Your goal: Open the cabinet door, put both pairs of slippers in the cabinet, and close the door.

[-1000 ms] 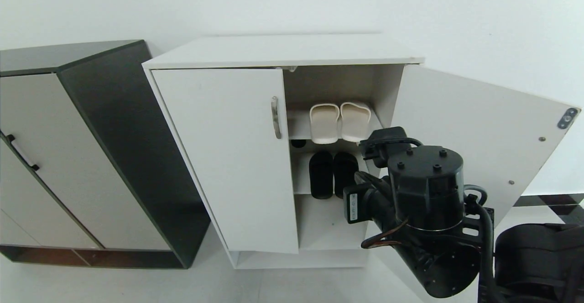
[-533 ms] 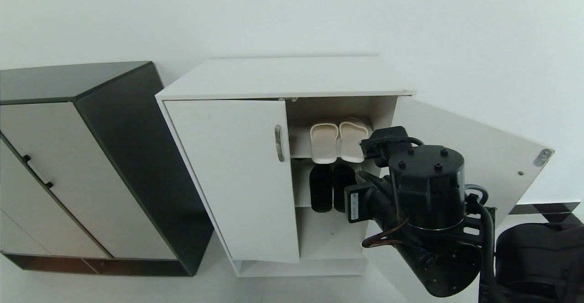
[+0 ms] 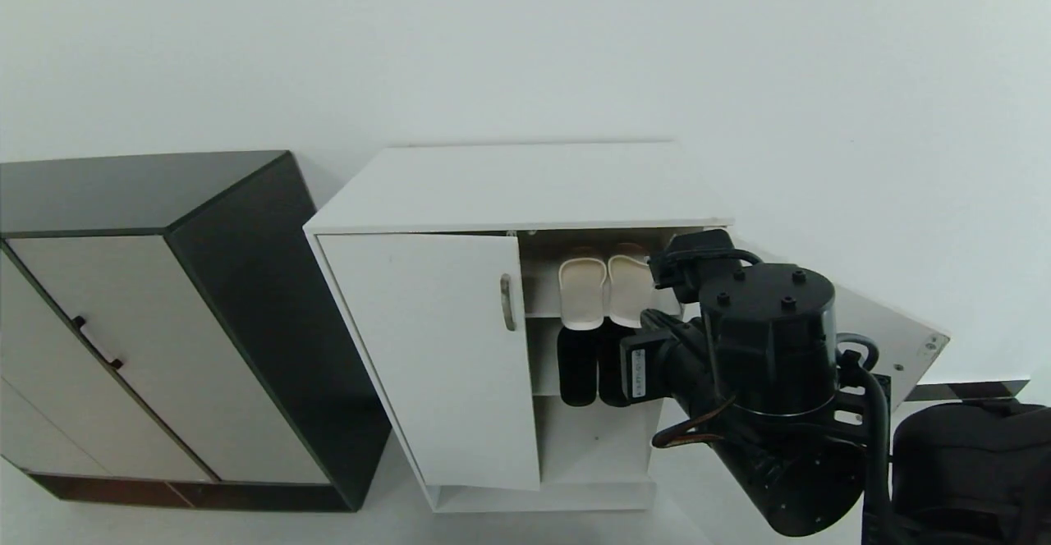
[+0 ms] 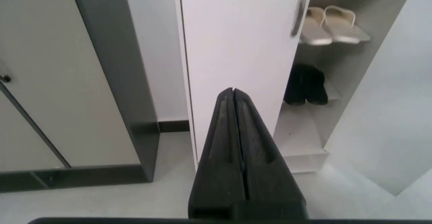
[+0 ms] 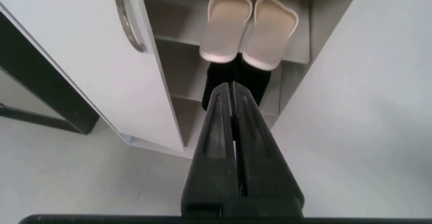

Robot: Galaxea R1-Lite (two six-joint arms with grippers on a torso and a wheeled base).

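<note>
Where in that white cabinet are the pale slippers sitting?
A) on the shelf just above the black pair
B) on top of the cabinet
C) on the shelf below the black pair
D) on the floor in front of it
A: the white slippers lie on the upper shelf inside the white cabinet, and the black slippers sit on the shelf directly beneath them.

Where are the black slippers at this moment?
In the head view, the black slippers sit side by side on the white cabinet's middle shelf, directly under the white slippers, right of the closed door.
</note>
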